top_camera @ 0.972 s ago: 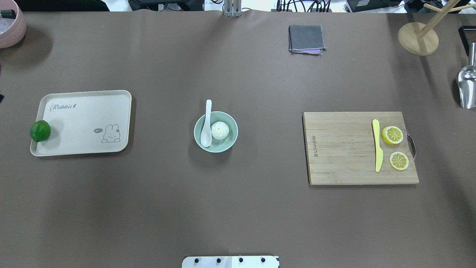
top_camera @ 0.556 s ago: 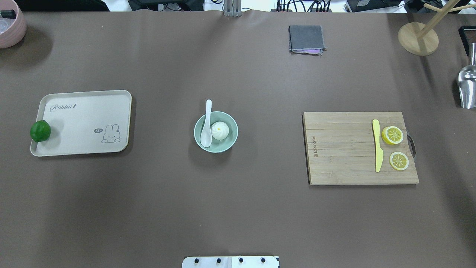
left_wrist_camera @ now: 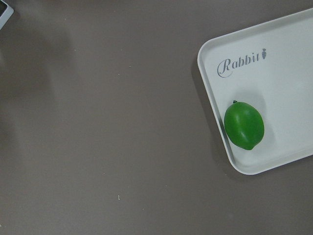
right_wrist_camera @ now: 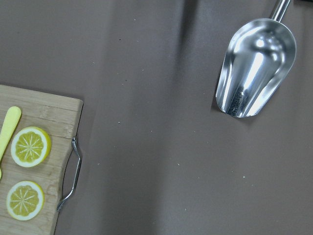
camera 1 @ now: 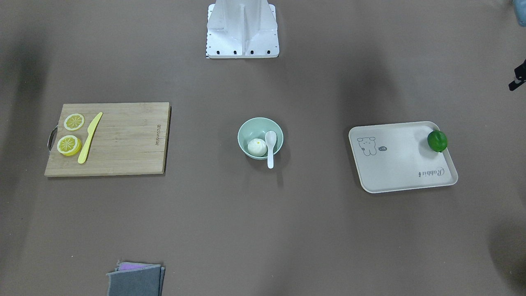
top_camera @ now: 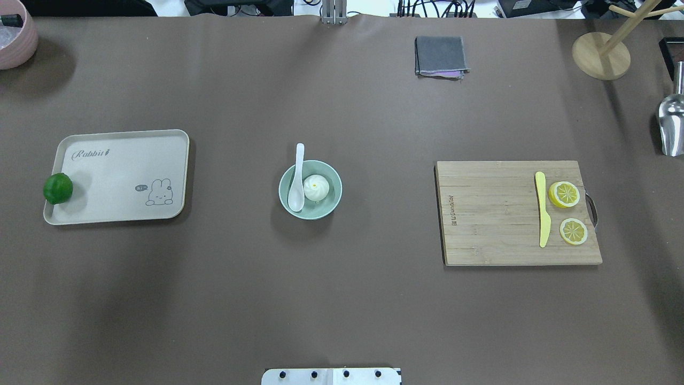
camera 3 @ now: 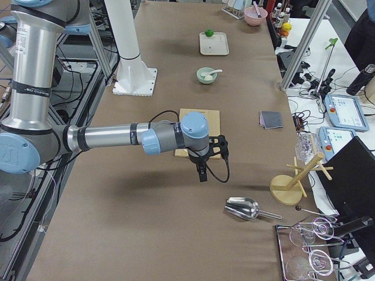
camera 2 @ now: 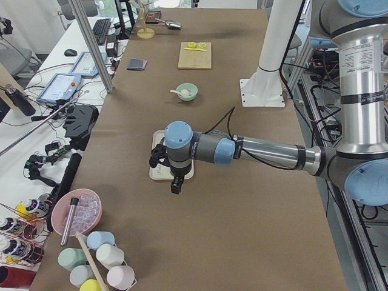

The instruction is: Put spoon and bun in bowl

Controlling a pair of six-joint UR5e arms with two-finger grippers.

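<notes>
The mint-green bowl (top_camera: pixel 334 200) stands at the table's middle. The white bun (top_camera: pixel 315 187) lies inside it. The white spoon (top_camera: pixel 296 195) rests with its scoop in the bowl, left of the bun, and its handle sticks out over the far rim. The front-facing view shows the same bowl (camera 1: pixel 257 125), bun (camera 1: pixel 257 147) and spoon (camera 1: pixel 271 142). My left gripper (camera 2: pixel 176 183) hangs beyond the beige tray's end. My right gripper (camera 3: pixel 202 171) hangs beyond the cutting board's end. Both show only in the side views, but they are open.
A beige tray (top_camera: pixel 123 171) with a green lime (top_camera: pixel 57 188) lies at the left. A wooden cutting board (top_camera: pixel 491 214) with a yellow knife (top_camera: pixel 542 208) and lemon slices (top_camera: pixel 564 194) lies at the right. A grey cloth (top_camera: pixel 440 55), a metal scoop (top_camera: pixel 670 125) and a wooden stand (top_camera: pixel 600 55) lie at the back.
A dark sliver at the overhead view's left edge has gone out of view. Bowl, bun and spoon have not moved.
</notes>
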